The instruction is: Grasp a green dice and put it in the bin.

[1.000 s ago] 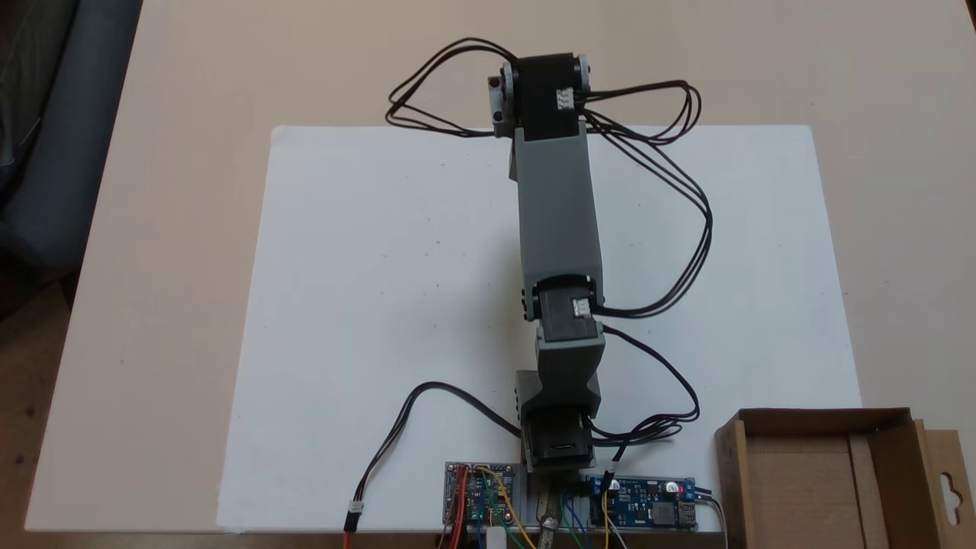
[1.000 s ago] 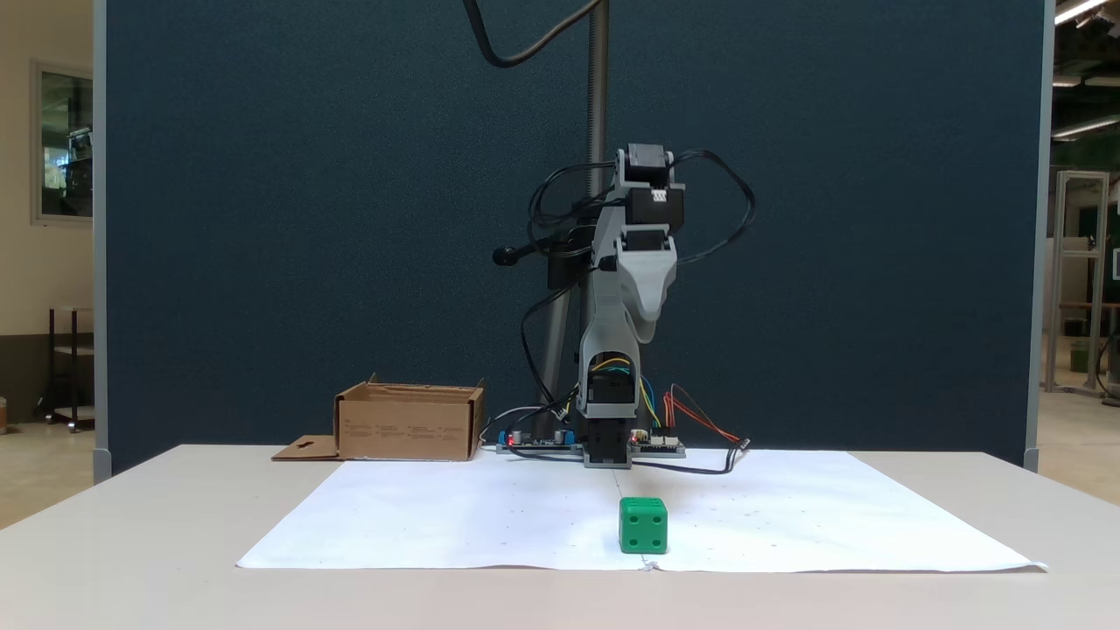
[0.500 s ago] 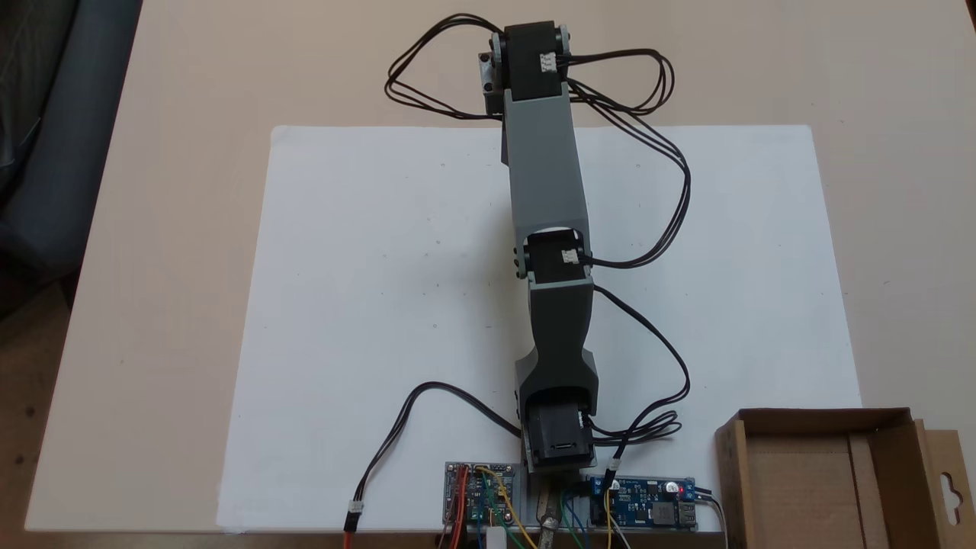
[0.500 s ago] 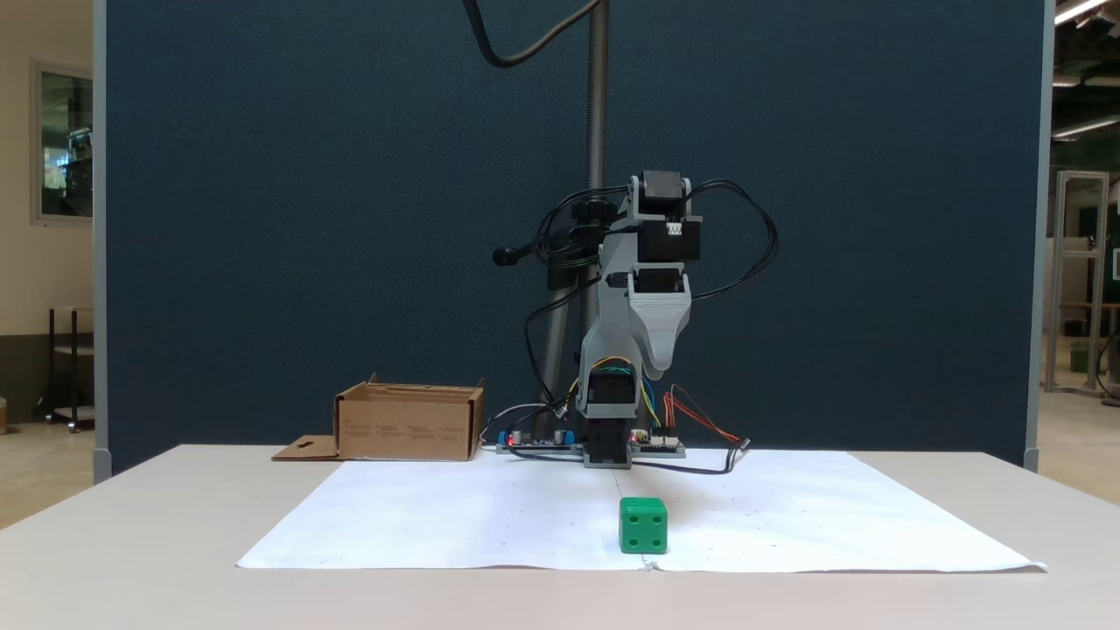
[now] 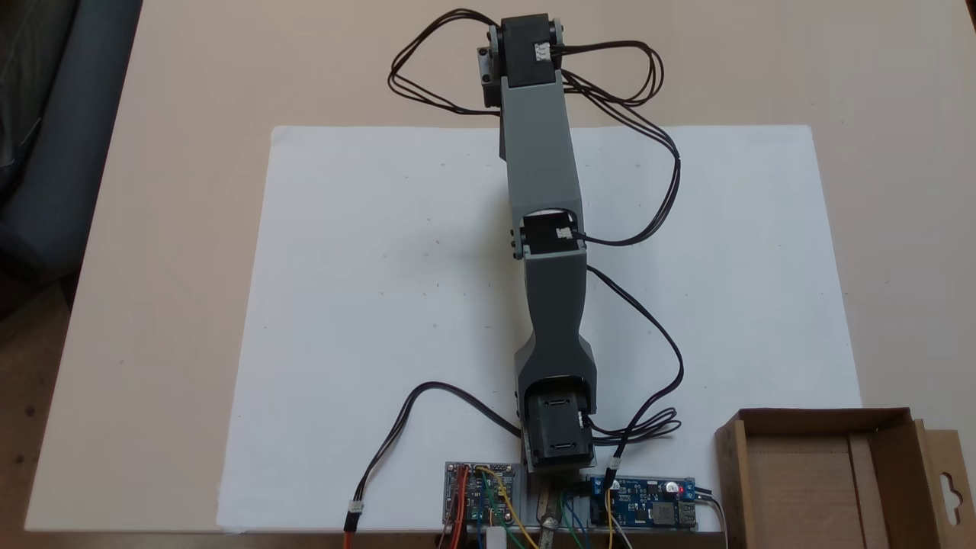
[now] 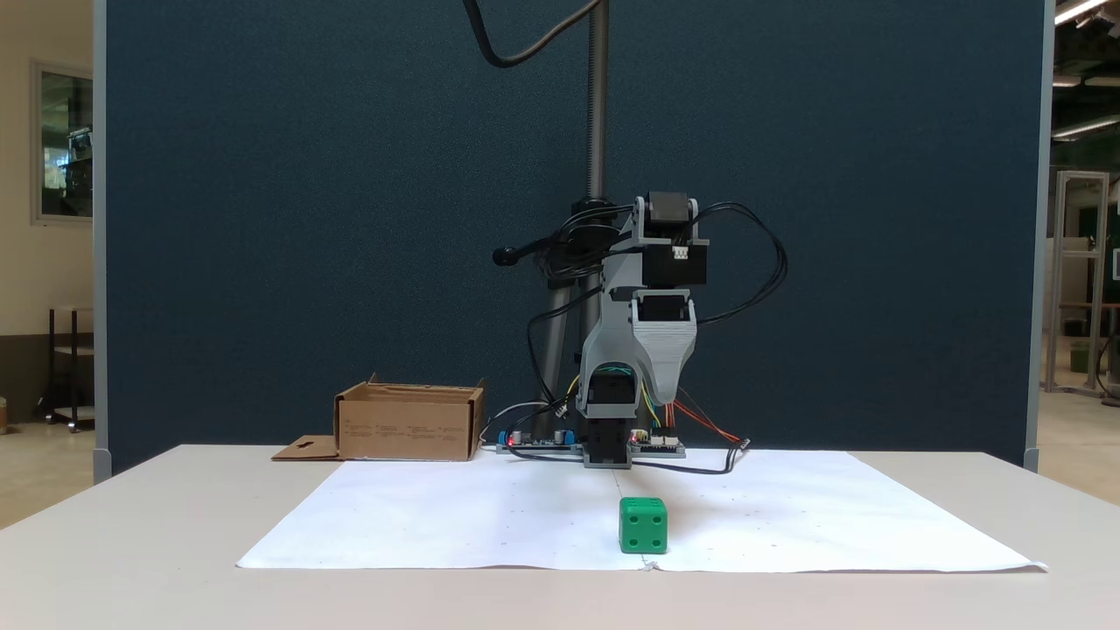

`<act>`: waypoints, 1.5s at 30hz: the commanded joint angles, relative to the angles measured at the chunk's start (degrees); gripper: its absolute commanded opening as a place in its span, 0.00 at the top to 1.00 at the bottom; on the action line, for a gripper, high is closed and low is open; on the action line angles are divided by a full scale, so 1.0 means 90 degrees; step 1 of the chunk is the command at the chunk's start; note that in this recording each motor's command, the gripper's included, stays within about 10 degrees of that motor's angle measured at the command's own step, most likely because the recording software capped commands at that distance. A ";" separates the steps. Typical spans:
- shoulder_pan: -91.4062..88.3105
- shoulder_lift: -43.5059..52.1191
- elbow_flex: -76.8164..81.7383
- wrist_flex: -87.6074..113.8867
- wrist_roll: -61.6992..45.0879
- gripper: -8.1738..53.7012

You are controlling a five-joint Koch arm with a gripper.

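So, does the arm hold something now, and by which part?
Nothing is held. The dice sits alone on the paper, below and apart from the gripper.

A small bright green plastic dice (image 6: 643,526), smooth and faintly glossy, is seen on a matt white paper sheet (image 6: 437,516); rough brown corrugated cardboard forms the bin (image 5: 831,480); the beige bench (image 5: 183,114) looks matt.

dark blue partition (image 6: 262,219), beige table (image 6: 131,560)
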 commanded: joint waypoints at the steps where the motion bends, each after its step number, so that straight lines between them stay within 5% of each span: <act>1: -0.0020 0.0010 -0.0264 0.1111 0.0371 0.19; 45: 0.0371 -0.1348 -0.1240 0.0566 0.0576 0.19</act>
